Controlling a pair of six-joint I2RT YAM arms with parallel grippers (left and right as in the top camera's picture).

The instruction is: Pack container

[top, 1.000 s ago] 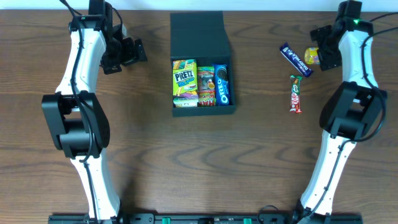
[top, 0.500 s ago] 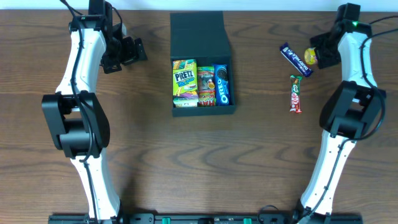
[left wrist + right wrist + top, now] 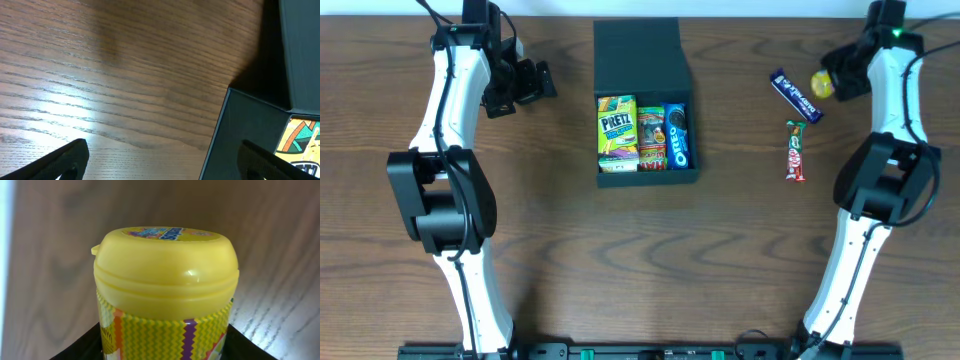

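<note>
The container (image 3: pixel 648 177) is a dark square box at the table's middle back, its lid (image 3: pixel 638 55) folded open behind it. Inside lie a Pretz box (image 3: pixel 616 131), a green and red packet (image 3: pixel 651 138) and an Oreo pack (image 3: pixel 677 135). My right gripper (image 3: pixel 830 83) at the far right is shut on a yellow-lidded tub (image 3: pixel 821 84). In the right wrist view the tub (image 3: pixel 165 265) fills the frame, with a black finger (image 3: pixel 80 347) against each side. My left gripper (image 3: pixel 542 82) hangs open left of the lid. Its wrist view shows the container's corner (image 3: pixel 240 130) under the open gripper (image 3: pixel 165 162).
A blue snack bar (image 3: pixel 794 94) lies at a slant just left of the tub. A red KitKat bar (image 3: pixel 796 150) lies below it. The table's back edge runs close behind both grippers.
The right gripper's fingers have closed in on the yellow tub, and tub and gripper have shifted slightly toward the table's back edge. The left arm has not moved.
</note>
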